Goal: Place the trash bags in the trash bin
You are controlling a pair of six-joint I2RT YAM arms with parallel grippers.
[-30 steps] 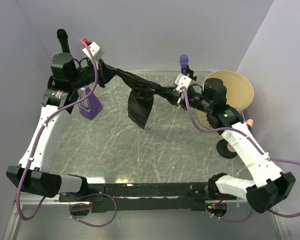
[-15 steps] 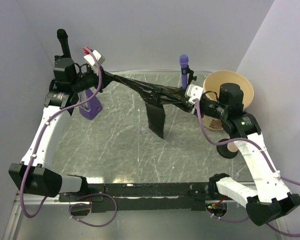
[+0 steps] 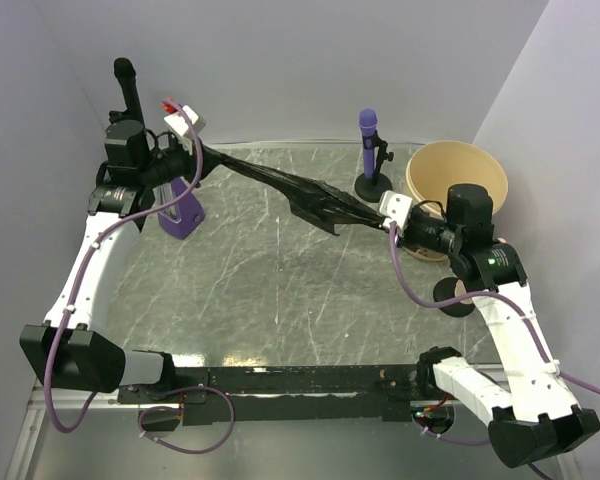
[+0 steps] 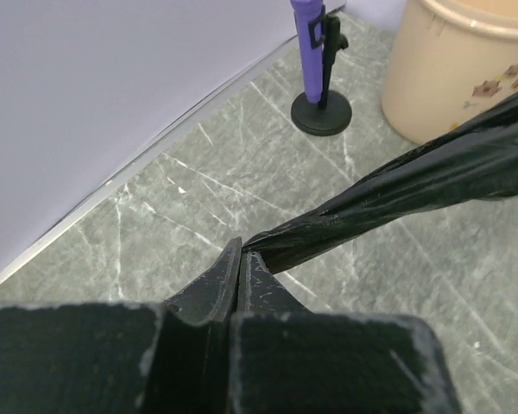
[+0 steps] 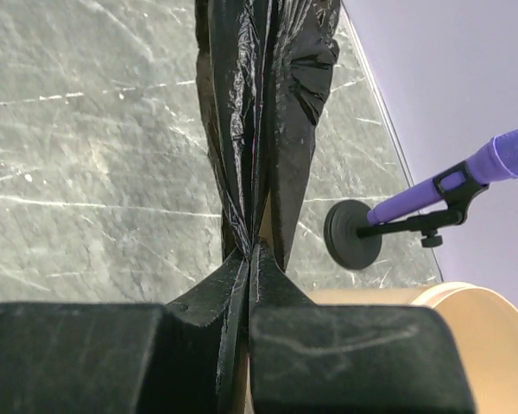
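Black crinkly film of the trash bag (image 3: 300, 190) is hanging in the air as a tight, twisted rope. It is running from the far left of the table (image 3: 280, 300) toward the right, clear of the stone surface and not yet in the trash bin (image 3: 458, 145). A second ago a broad flap was drooping from its middle. Half a second ago that flap was sliding rightward and narrowing, and now only a small pleated bulge is showing near the centre.

The left gripper (image 3: 202, 150) is pinching one end, jaws pressed together on the film, and is staying almost where it was by the back wall. The right gripper (image 3: 378, 215) is clamping the other end the same way. It has been drawing toward the front and to the right and is now sitting just beside the bin's near-left wall. The purple microphone (image 3: 366, 128) is standing just behind the taut span.

As I judge it, this pull is taking up slack and gathering the bag into a narrow bundle, which should suit the bin's mouth. While the left end is being held so far away, though, nothing is going in. The next move is probably calling for the left arm to follow or let go while the right lifts over the rim.
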